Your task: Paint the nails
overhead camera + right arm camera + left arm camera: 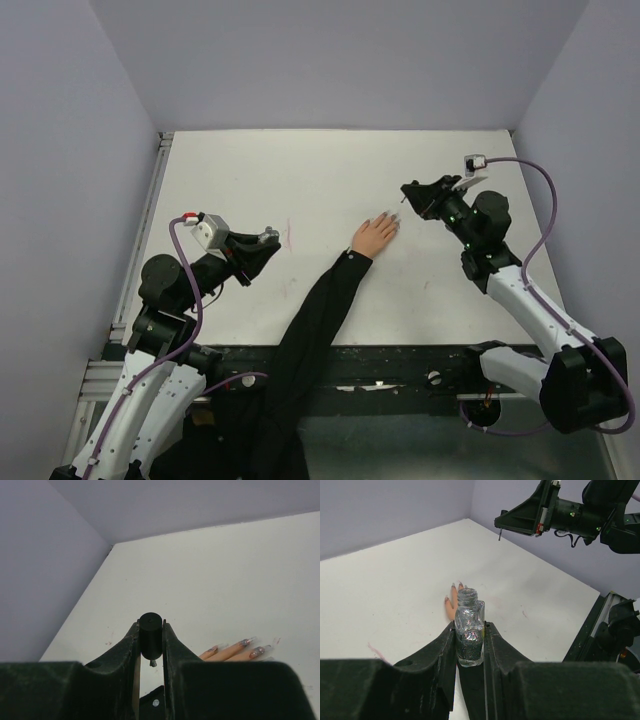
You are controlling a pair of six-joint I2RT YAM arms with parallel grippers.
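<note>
A pale peach fake hand (377, 236) with a long black sleeve (318, 322) lies on the white table (300, 170), fingers pointing far right. Its nails (389, 219) show greyish-purple in the right wrist view (245, 642). My right gripper (407, 192) hovers just beyond the fingertips. It is shut on a black brush cap (150, 634), whose short brush tip points down. My left gripper (268, 240) stays left of the sleeve. It is shut on a small open glass bottle (469, 630) of dark glittery polish, held upright. In the left wrist view the hand (450, 606) peeks from behind the bottle.
A faint pink streak (290, 235) marks the table between the left gripper and the hand. A metal rail (148, 235) runs along the left edge and a black frame (400, 365) along the near edge. Lilac walls close in the far, left and right sides.
</note>
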